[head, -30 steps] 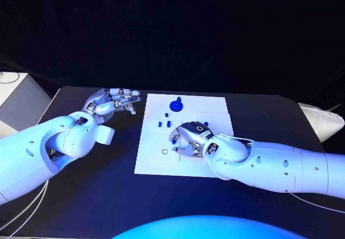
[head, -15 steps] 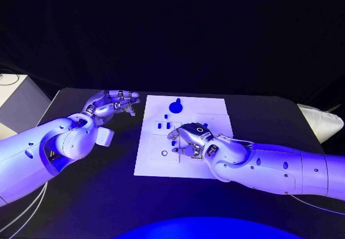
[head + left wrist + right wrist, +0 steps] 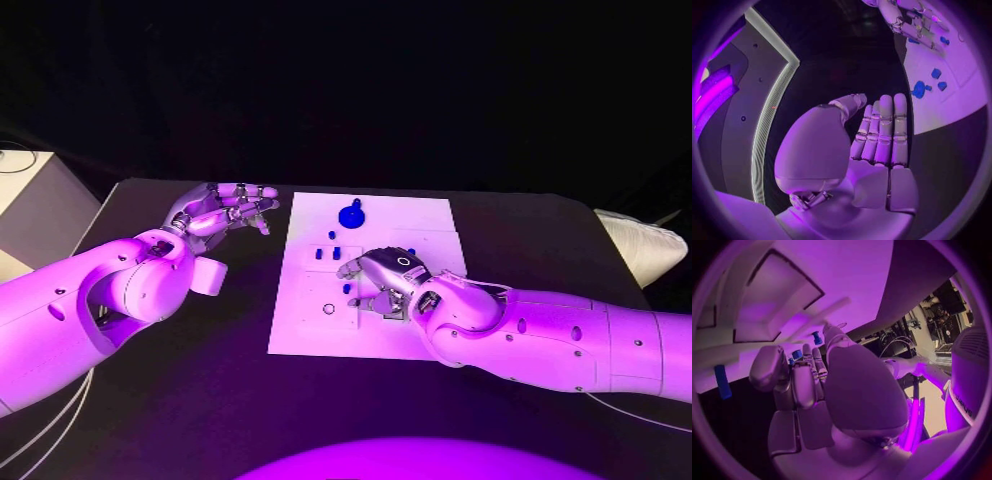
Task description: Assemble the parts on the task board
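The white task board (image 3: 433, 215) lies mid-table. A large blue part (image 3: 352, 213) stands at its far end, with small blue parts (image 3: 329, 253) nearer. My right hand (image 3: 382, 283) is curled above the board's middle. In the right wrist view a small blue part (image 3: 796, 354) shows unheld beyond its thumb and fingertips, and another blue part (image 3: 817, 337) stands just beyond them. My left hand (image 3: 224, 210) hovers over the table left of the board, its fingers (image 3: 882, 130) straight, side by side and holding nothing. The left wrist view shows the board (image 3: 954, 107) and the large blue part (image 3: 919, 90).
A small ring (image 3: 330, 309) lies on the board's left half near my right hand. A white box (image 3: 32, 205) stands off the table's left edge and a pale bag (image 3: 642, 242) at its right. Bare black table (image 3: 202, 380) lies near me.
My right hand has shifted only slightly over the board's middle, fingers still curled down. My left hand stays where it was.
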You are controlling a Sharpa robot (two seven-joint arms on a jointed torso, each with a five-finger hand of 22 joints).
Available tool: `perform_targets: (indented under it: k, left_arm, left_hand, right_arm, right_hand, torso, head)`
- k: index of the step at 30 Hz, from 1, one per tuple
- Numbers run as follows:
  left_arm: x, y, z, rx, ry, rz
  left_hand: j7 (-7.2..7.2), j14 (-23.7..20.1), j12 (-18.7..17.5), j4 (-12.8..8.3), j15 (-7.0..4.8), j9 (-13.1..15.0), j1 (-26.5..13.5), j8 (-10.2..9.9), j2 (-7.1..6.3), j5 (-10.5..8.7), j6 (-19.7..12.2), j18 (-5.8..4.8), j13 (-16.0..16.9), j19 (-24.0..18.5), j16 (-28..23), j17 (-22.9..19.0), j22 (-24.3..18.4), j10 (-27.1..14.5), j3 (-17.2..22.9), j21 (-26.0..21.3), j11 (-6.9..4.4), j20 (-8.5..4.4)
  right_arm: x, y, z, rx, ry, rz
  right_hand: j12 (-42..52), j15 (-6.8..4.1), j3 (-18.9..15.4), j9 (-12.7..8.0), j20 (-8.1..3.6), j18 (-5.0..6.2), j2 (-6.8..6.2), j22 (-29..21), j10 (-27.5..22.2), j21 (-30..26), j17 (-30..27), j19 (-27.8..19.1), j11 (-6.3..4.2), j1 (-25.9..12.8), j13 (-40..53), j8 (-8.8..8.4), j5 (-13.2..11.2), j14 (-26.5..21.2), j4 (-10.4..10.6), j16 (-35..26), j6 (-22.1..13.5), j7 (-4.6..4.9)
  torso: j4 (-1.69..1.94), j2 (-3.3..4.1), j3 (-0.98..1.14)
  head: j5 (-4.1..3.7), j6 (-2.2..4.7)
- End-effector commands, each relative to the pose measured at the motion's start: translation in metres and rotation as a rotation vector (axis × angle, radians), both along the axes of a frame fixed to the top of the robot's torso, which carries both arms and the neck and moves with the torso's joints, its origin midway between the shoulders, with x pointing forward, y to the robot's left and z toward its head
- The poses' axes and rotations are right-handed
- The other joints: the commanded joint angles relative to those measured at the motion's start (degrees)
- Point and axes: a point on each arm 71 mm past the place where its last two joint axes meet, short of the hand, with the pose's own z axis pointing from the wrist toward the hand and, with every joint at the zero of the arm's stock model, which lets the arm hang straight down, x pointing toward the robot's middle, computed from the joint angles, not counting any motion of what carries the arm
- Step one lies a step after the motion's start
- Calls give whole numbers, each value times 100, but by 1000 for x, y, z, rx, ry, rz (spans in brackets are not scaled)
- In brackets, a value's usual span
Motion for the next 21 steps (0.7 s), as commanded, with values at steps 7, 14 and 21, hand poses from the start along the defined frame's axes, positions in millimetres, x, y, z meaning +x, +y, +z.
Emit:
perform_targets:
  k: [7,14,21]
  left_arm:
    - [0,-1,0,-9,-1,-12]
    - [0,-1,0,-10,-1,-12]
    - [1,-3,-1,-11,1,-15]
  left_hand:
    - [9,1,17,-5,18,-9,19,20,-8,23,-39,86,-6,32,-34,-6,-7,-52,-20,-39,0,0]
    - [9,0,23,-8,17,-8,31,31,-4,24,-37,86,-8,38,-36,-8,-11,-56,-19,-45,0,0]
    - [9,0,23,-8,17,-8,31,31,-4,24,-37,86,-8,38,-36,-8,-11,-56,-19,-45,0,0]
  right_arm:
    - [-1,-20,26,114,45,-45]
    - [8,-41,53,186,83,-96]
    - [30,-70,68,138,76,-154]
  right_hand:
    - [107,8,-63,-25,28,22,46,43,98,69,14,53,-31,-2,13,50,39,116,-8,-14,68,78]
    - [289,-23,51,-61,0,-3,124,120,421,223,57,111,-68,-1,19,121,51,131,-24,23,262,84]
    - [337,-42,202,-93,-19,-30,104,203,594,381,165,152,-92,31,6,165,82,162,-31,95,403,55]
  torso:
    - [-13,-8,0]
    - [-12,-11,-1]
    - [-8,-12,-5]
  head:
    - [-45,41]
    - [-111,80]
    - [-174,124]
